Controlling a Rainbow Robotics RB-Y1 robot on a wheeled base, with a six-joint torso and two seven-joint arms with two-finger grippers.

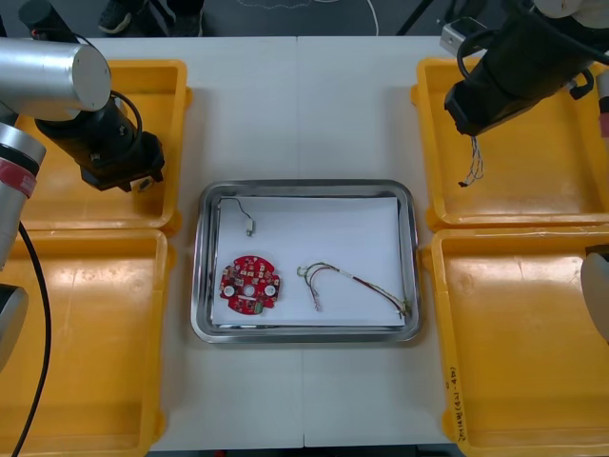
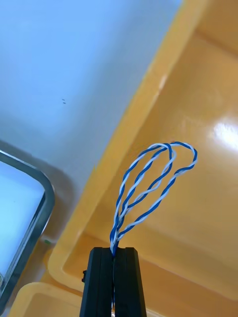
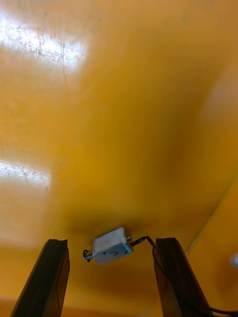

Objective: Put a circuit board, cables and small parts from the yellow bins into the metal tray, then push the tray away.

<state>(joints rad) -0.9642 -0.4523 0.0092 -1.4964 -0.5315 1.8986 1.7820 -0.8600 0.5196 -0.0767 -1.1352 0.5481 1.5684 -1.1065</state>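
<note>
**Tray half loaded, blue-white cable in the air, next small part lined up**

Progress check: the metal tray (image 1: 304,186) already has a red circuit board (image 1: 250,283), a red-yellow cable (image 1: 354,282) and a small part w/ black lead (image 1: 250,228) on its white liner. So board done, cables and parts partly done imo. Left to go: drop the cable in hand, prob one more part, then push the tray away. It sits between the bins, not pushed yet.

The right gripper (image 2: 113,250) is pinched tight on the blue-white twisted cable (image 2: 119,214), held above the far right yellow bin (image 1: 533,205), near the tray-side wall. The cable is folded into loops. Its long axis runs roughly in line w/ the fingers, loop end pointing away from the tips. In the front view its other end dangles below the gripper.

The left gripper (image 3: 111,241) is low in the far left yellow bin (image 1: 143,71), fingers spread wide either side of a small metal part (image 3: 110,246), not touching it. The part's long axis lies across the gap btw the fingers, its dark lead toward one of them.
</note>
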